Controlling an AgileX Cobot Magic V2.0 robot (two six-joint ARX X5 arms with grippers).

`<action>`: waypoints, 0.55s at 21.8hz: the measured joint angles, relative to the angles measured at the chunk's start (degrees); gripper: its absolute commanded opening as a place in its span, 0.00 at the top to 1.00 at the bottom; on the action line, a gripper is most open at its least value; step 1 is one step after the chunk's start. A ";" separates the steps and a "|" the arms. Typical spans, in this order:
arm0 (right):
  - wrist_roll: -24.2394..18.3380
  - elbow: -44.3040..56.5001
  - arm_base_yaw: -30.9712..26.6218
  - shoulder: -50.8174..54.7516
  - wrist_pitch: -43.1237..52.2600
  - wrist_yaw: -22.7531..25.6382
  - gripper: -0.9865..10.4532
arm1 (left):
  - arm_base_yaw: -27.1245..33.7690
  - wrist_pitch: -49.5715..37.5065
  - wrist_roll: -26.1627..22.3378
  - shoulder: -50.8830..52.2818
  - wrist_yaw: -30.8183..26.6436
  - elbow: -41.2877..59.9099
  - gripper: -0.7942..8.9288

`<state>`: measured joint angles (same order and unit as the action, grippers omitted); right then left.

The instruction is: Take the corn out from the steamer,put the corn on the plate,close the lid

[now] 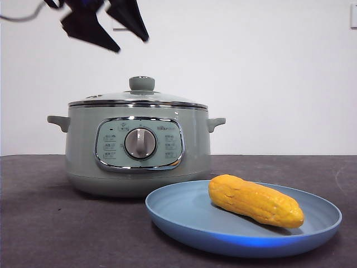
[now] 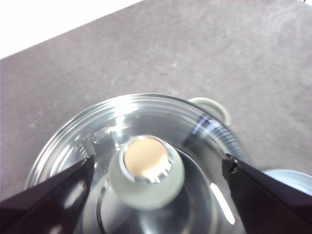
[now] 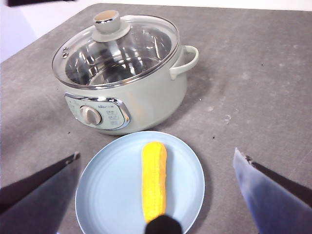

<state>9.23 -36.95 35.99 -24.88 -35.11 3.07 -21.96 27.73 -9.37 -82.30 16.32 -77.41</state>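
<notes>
The corn [image 1: 255, 200] lies on the plate [image 1: 178, 219] and the lid [image 3: 117, 48] sits flat on the steamer [image 1: 83, 162], so by the look of it all 3 jobs are done and this is the last bit: letting go and backing off. The left gripper [image 2: 158, 170] hangs above the lid's knob [image 2: 146, 170], jaws wide open, one on each side of the knob and not touching it. In the front view it shows as dark tips well above the pot. The right gripper [image 3: 156, 163] waits above the plate w/ its jaws spread open too, holding nothing. Next move, I think: lift the left arm straight up and away w/o bumping the knob, so the lid stays put. The corn is on its side in the middle of the plate. Its long way runs from the plate's rim next to the steamer to the rim far from it. I can't tell for sure which end is thin. The plate sits on the table [image 3: 253, 73] just in front of the steamer, to the right of its dial [image 1: 140, 143], near it but not touching.
</notes>
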 measured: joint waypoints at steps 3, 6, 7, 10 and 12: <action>0.00 0.00 0.00 0.00 0.00 -0.07 0.42 | 0.00 5.81 0.00 4.07 0.42 0.00 0.47; 0.00 0.00 0.00 0.00 0.00 -0.33 0.42 | 0.00 13.07 0.15 8.24 0.92 0.00 0.47; 0.00 0.00 0.00 0.00 0.00 -0.96 0.42 | 0.00 15.32 0.24 9.44 1.33 0.00 0.47; 0.00 0.00 0.00 0.00 -0.02 -2.78 0.42 | 0.00 22.21 0.44 13.03 3.61 0.00 0.47; 0.00 0.00 0.00 0.00 -0.11 -3.96 0.42 | -0.02 25.73 0.46 14.69 5.29 -0.02 0.47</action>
<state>9.23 -36.95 35.99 -24.88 -35.22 -0.89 -21.98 53.45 -8.91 -67.61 21.61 -77.43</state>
